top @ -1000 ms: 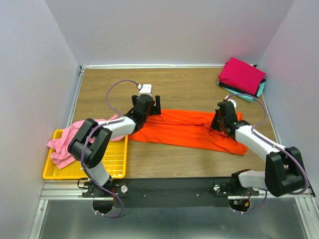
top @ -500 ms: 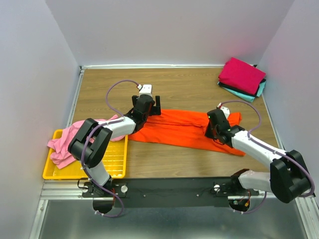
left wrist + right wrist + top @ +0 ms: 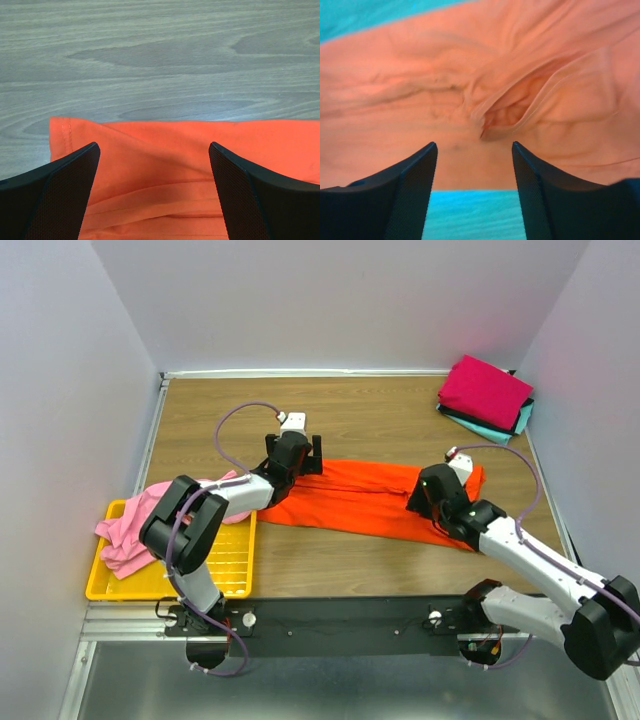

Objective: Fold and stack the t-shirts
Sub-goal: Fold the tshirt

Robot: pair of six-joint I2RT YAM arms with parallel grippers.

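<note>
Two claws are at one bright orange cloth t-shirt (image 3: 365,498), which lies as a long folded band across the middle of the wooden worktop (image 3: 380,410).

You have the left claw (image 3: 153,147) over the band's left end, jaws wide apart and holding nothing. Whether its tips touch the cloth cannot be told.

Your right claw (image 3: 473,147) is at the right end, over a rumpled fold; its jaws are parted with no cloth between them.

A light pink cloth t-shirt (image 3: 125,530) sits crumpled, spilling over the far-left rim of the yellow plastic mesh tray (image 3: 228,570).

At the far right corner, well apart from both claws, a folded magenta t-shirt (image 3: 485,390) tops a dark folded t-shirt (image 3: 460,416) and a teal folded t-shirt (image 3: 490,434).
</note>
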